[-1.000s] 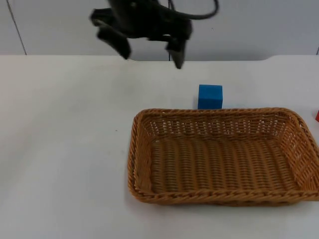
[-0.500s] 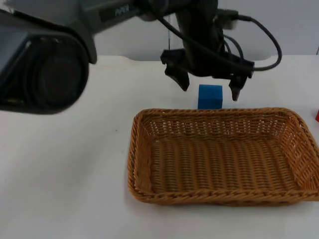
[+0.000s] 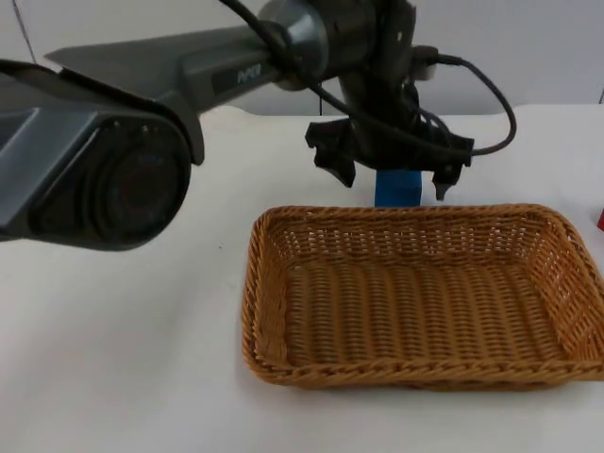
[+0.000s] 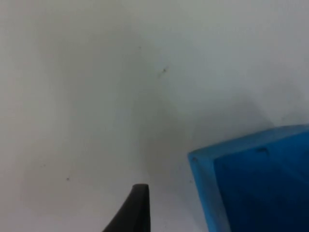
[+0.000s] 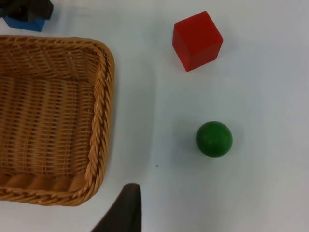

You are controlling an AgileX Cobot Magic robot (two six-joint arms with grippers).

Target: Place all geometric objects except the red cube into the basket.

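A blue cube [image 3: 397, 187] stands on the table just behind the wicker basket's far rim [image 3: 406, 215]. My left gripper [image 3: 392, 174] is open and low over the cube, one finger on each side of it. In the left wrist view the blue cube [image 4: 256, 186] is very close beside a black fingertip [image 4: 134, 212]. The right wrist view looks down on a red cube [image 5: 197, 40] and a green ball [image 5: 214, 139] on the table beside the basket's end rim [image 5: 100, 121]. My right arm waits above them; one fingertip [image 5: 124, 212] shows.
The basket holds nothing. A sliver of the red cube [image 3: 600, 220] peeks in at the top view's right edge. The left arm's long dark body [image 3: 142, 113] stretches across the back left. White table lies open left of the basket.
My left gripper swung from the back of the table to the right and came down around the blue cube. The cube and basket have not moved.
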